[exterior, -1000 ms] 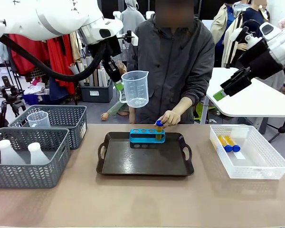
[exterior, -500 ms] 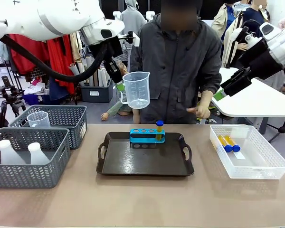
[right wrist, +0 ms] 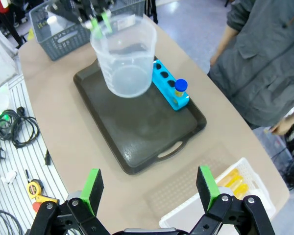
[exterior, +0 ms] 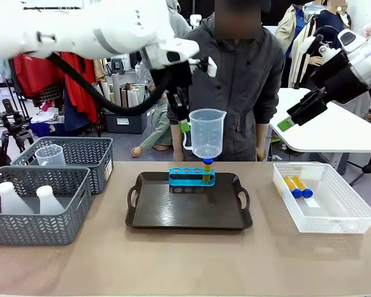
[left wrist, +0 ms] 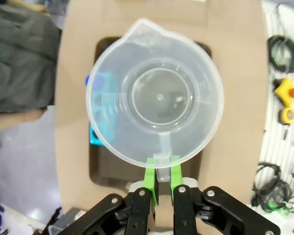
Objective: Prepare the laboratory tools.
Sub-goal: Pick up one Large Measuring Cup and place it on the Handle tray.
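Clear plastic and empty, the measuring jug hangs upright above the far edge of the black tray, its handle pinched between my left gripper's green pads. On the tray beneath stands the blue tube rack with one yellow blue-capped tube. Right of the tray, a white basket holds two more tubes. The jug's graduation marks are too faint to read. My right gripper hovers high, right of the tray, fingers wide apart.

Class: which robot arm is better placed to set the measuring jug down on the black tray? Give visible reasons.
Left. The left gripper is shut on the measuring jug by its handle, holding it above the black tray. The right gripper hangs open and empty, raised off to the side.
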{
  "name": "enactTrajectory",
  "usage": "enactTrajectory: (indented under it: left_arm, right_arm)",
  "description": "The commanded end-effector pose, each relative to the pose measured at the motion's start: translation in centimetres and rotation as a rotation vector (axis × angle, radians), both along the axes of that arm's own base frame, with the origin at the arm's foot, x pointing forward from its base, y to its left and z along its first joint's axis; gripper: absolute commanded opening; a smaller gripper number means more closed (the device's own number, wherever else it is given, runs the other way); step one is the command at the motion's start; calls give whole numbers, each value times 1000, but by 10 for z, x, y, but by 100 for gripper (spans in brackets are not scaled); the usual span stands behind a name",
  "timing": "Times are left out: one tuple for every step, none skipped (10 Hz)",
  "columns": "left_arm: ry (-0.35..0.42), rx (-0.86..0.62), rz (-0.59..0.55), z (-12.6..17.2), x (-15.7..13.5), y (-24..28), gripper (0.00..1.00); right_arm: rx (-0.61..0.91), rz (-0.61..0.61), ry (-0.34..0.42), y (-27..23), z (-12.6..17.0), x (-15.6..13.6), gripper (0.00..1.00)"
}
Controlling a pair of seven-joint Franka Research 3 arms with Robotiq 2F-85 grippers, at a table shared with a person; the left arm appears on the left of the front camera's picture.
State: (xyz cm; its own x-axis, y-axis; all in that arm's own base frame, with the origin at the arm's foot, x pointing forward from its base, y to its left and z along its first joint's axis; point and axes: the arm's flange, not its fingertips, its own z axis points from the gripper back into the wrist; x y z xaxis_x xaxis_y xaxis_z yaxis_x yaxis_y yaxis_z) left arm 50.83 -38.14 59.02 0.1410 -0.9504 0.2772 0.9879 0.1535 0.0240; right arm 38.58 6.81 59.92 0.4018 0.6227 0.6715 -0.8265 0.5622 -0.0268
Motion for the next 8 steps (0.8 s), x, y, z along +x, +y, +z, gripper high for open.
enactTrajectory:
  left_arm:
    - [-31, 52, -31, -22, 22, -12, 0]
    - [-47, 60, -57, -44, 26, -24, 0]
    - [-57, 71, -81, -64, 31, -34, 0]
    - [-48, 74, -90, -87, 36, -43, 0]
    - [-33, 79, -109, -107, 39, -48, 0]
    - [-36, 91, -122, -123, 39, -48, 0]
    - [-38, 101, -134, -135, 34, -51, 0]
    - [-29, 97, -153, -146, 31, -54, 0]
  right_arm:
    - [31, 22, -5, -1, -2, -1, 100]
    - [31, 22, -5, -1, -2, -1, 100]
    - [31, 22, -5, -1, -2, -1, 100]
    - [31, 22, -5, -1, -2, -1, 100]
    - [31, 22, -5, -1, -2, -1, 100]
    - [31, 22, -5, -1, -2, -1, 100]
    - [31, 22, -5, -1, -2, -1, 100]
    - [31, 22, -5, -1, -2, -1, 100]
